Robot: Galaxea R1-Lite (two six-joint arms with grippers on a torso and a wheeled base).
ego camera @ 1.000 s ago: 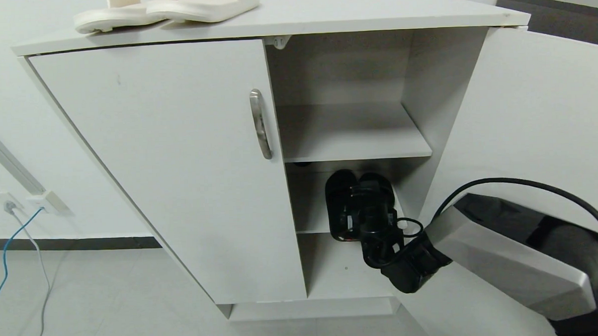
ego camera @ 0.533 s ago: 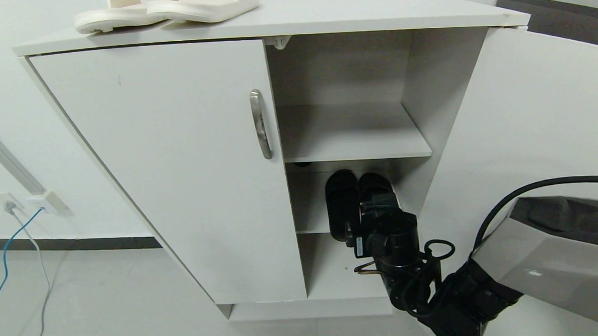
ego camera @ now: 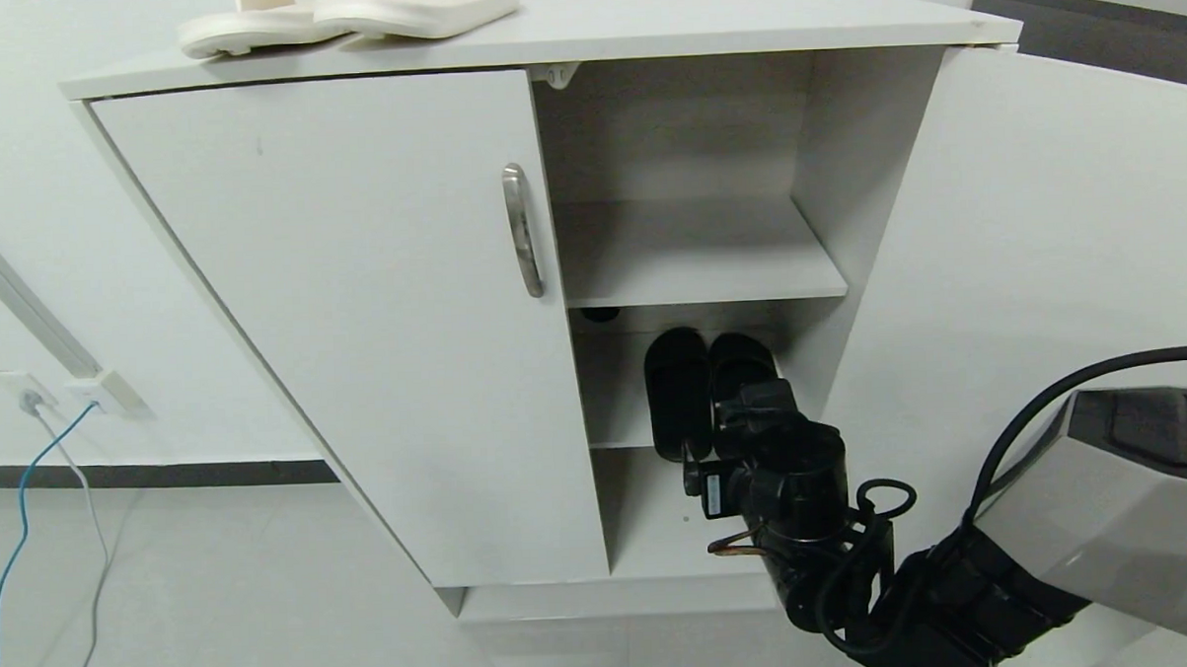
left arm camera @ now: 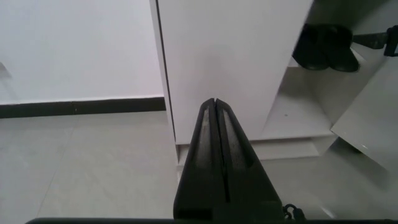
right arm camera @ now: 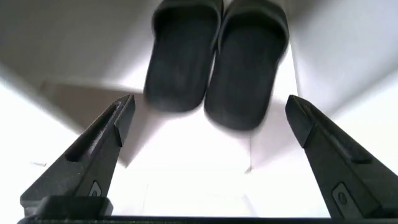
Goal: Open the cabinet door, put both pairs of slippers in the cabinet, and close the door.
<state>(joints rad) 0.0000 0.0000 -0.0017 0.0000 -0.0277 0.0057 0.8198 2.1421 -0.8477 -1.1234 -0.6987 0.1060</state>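
A pair of black slippers lies side by side on the cabinet's middle shelf, toes inward. My right gripper hovers just in front of them, open and wide, with nothing between its fingers. A cream pair of slippers rests on the cabinet top at the left. The right cabinet door stands swung open. My left gripper is shut and empty, low in front of the closed left door.
The closed left door carries a metal handle. The upper shelf and the bottom compartment floor are bare. A wall socket with cables sits low on the left, above grey floor tiles.
My right gripper has drawn back and up out of the shelf, leaving the black slippers lying there. The head view has shifted slightly.
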